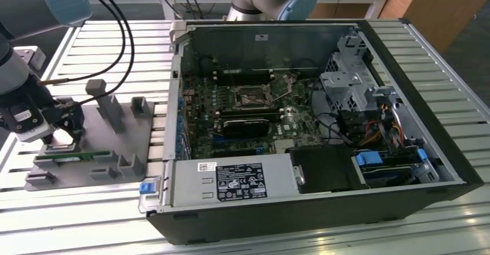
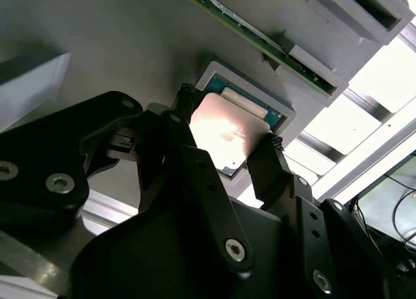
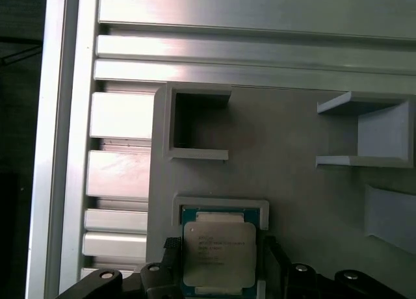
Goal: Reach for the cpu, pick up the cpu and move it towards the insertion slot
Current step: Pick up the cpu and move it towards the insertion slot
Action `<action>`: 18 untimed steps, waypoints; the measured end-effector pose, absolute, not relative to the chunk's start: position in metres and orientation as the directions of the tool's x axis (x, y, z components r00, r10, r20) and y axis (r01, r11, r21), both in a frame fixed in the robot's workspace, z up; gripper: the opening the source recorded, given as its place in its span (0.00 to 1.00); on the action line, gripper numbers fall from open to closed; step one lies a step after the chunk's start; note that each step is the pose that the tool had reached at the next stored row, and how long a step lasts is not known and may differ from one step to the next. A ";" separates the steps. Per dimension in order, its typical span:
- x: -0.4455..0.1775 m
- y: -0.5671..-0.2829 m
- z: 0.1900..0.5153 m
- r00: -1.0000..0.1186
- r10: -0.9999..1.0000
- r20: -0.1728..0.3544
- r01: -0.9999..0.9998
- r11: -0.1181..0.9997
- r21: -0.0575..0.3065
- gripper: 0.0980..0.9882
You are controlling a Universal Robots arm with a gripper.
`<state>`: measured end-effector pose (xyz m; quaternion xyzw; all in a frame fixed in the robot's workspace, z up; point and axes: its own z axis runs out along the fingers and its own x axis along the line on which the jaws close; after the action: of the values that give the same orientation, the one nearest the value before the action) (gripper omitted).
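In the grey holder, the cpu sits nested; the tool straddles it, not yet clenched. Best to close squarely on opposite edges and lift level.

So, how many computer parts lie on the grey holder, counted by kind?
cpu: 1
green memory stick: 1
Total on the grey holder: 2
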<state>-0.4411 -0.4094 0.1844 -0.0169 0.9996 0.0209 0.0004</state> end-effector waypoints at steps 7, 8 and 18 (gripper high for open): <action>-0.442 -0.409 0.184 -0.999 -0.034 -0.002 -0.034 0.999 0.042 0.58; -0.442 -0.409 0.184 -0.999 -0.034 -0.002 -0.034 0.999 0.042 0.58; -0.443 -0.408 0.184 -0.999 -0.034 -0.002 -0.034 0.999 0.042 0.58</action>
<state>-0.4425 -0.4075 0.1844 -0.0170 0.9996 0.0211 0.0004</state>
